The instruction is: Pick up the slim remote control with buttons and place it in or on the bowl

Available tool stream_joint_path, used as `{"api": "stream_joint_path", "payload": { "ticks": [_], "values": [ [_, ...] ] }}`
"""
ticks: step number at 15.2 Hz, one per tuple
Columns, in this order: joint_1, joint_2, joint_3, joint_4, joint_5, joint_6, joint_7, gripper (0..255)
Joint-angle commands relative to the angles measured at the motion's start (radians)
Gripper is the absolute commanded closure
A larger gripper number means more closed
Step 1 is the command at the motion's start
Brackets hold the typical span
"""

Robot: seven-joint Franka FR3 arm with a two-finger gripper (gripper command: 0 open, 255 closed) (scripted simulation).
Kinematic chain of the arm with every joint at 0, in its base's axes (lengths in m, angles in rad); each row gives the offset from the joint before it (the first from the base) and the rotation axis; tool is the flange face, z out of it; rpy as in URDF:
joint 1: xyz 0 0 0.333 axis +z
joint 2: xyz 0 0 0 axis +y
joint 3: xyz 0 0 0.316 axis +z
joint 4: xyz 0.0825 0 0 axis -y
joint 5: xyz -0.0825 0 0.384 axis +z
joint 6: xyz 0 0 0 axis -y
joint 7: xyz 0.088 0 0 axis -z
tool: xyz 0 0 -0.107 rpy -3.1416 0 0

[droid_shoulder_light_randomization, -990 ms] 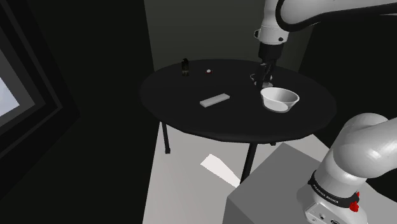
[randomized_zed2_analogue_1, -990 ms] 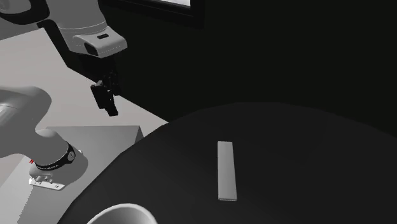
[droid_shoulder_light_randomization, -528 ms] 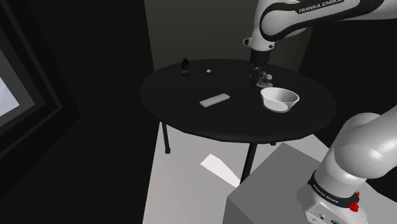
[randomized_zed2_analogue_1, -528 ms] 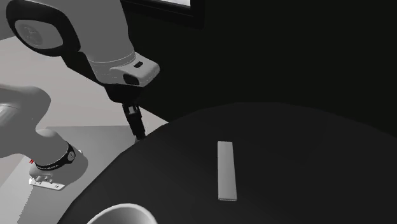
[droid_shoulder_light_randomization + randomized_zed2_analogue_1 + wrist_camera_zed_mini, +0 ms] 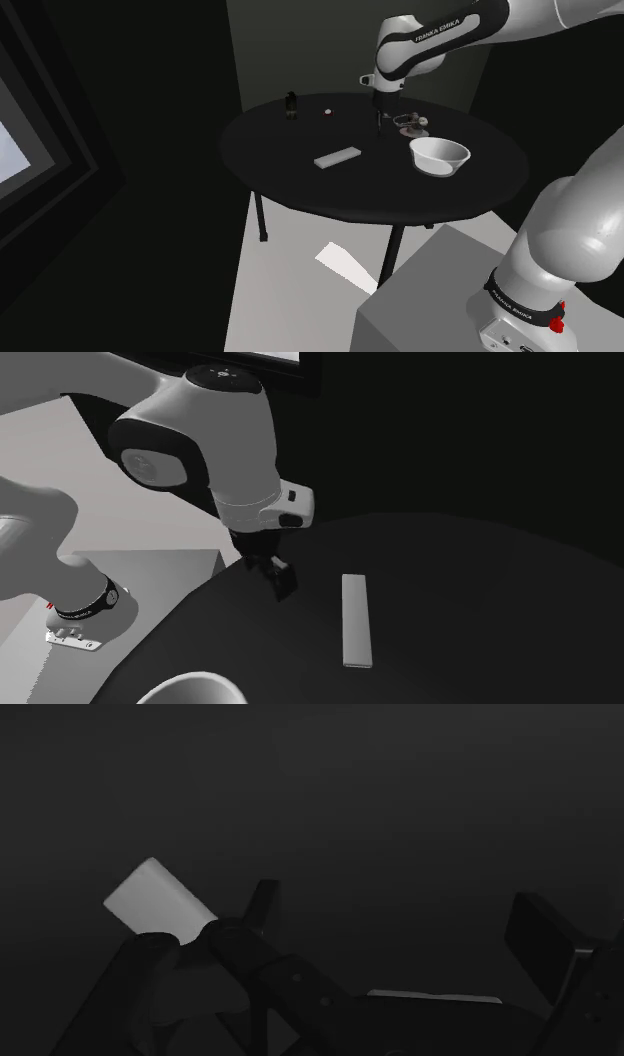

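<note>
A: How is the white arm point(image 5: 445, 35) held?
B: It is stretched far out and bent down at the wrist.
A: And the pincer point(image 5: 281, 580)?
B: It is pointed down, and its two black fingers point(image 5: 264, 907) are spread apart.

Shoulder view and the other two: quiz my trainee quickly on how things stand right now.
1. True or false: the flat light-grey rectangular remote lies inside the white bowl.
2. The all-black two-finger gripper is: A) shut on the remote; B) open, holding nothing; C) shut on the bowl.
3. Fill in: remote and bowl both rest on the round black ____.
Key: 1 false; 2 B; 3 table.
</note>
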Motion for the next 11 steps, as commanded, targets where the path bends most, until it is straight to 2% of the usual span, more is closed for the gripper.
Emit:
{"api": "stream_joint_path", "payload": {
  "ticks": [1,6,11],
  "values": [
    [0.007,0.084,-0.022,0.056,0.023,0.024,-0.105,0],
    [0.009,0.295,-0.035,0.22,0.1,0.054,-0.333,0],
    [-0.013,0.502,-0.007,0.415,0.165,0.048,-0.531,0]
  ]
}}
